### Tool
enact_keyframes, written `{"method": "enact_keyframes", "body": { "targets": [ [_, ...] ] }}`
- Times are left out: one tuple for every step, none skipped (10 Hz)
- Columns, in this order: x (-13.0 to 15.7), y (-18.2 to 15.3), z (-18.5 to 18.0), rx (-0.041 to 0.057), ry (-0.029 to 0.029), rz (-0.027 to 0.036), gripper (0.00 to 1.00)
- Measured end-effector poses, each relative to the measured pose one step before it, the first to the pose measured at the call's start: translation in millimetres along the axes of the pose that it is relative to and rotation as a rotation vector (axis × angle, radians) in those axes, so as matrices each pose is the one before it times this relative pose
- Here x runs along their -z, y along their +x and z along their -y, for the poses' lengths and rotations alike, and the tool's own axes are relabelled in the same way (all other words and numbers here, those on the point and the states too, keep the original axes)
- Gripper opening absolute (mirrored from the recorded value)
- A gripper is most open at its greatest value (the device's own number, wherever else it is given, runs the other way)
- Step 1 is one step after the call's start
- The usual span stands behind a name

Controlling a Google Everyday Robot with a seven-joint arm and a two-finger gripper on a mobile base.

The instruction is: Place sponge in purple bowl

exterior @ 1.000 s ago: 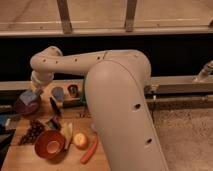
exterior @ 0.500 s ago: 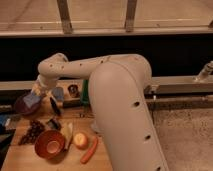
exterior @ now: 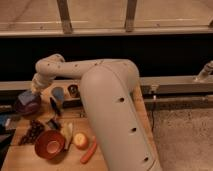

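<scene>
Two bowls: one purple at the far left, one orange near the front of the surface [exterior: 120, 150]
Purple bowl [exterior: 26, 106]: round, dark and glossy, at the left edge of the wooden top, well behind the orange one
Sponge [exterior: 25, 96]: small light-blue piece right over the purple bowl, at the tip of the arm; it hangs above the bowl
Hand [exterior: 31, 93]: at the end of the pale arm, directly above the purple bowl, its fingers pressed together; they pinch the sponge
Grapes [exterior: 33, 131]: dark cluster in front of the purple bowl, just left of the orange bowl
Orange bowl [exterior: 49, 145]: round, orange-brown with a paler inside, near the front left
Blue cup [exterior: 58, 93]: small, behind the dark pieces, right of the purple bowl
Dark pieces [exterior: 54, 114]: small black items between the blue cup and the orange bowl
Apple [exterior: 80, 141]: yellowish-red, just right of the orange bowl
Carrot [exterior: 89, 151]: orange, lying slantwise beside the apple
Arm [exterior: 107, 100]: bulky, pale, filling the middle and reaching left
</scene>
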Motion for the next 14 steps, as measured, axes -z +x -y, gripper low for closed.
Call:
{"method": "enact_keyframes", "body": {
  "targets": [
    [-3.93, -0.32, 3.03, 0.00213, -0.00605, -0.00323, 0.00],
    [-5.40, 1.52, 2.06, -0.00037, -0.01553, -0.00851, 0.00],
    [-8.11, 2.39, -2.19, 0.00176, -0.02511, -0.01653, 0.05],
    [-10.10, 4.02, -2.32, 0.00035, -0.02814, -0.02304, 0.17],
    [-5.92, 1.60, -0.58, 0.00085, -0.01581, -0.01092, 0.25],
    [-7.15, 0.34, -0.80, 0.00206, -0.01876, -0.01315, 0.37],
    [-6.95, 0.06, -2.68, 0.00462, -0.01091, -0.01076, 0.47],
    [-3.70, -2.33, -3.73, 0.00578, -0.00591, -0.00375, 0.55],
    [-3.30, -2.17, -3.83, 0.00700, -0.00506, -0.00280, 0.65],
    [-0.65, -2.59, -2.69, 0.00859, -0.00019, 0.00141, 0.76],
    [1.84, -2.43, -1.34, 0.00685, 0.00119, 0.00309, 0.80],
    [0.43, -1.44, -1.89, 0.00659, 0.00046, 0.00036, 0.80],
    [0.91, -2.29, -3.02, 0.00924, 0.00291, 0.00022, 0.80],
    [0.35, -1.83, -3.67, 0.01349, 0.00793, -0.00156, 0.80]
  ]
}}
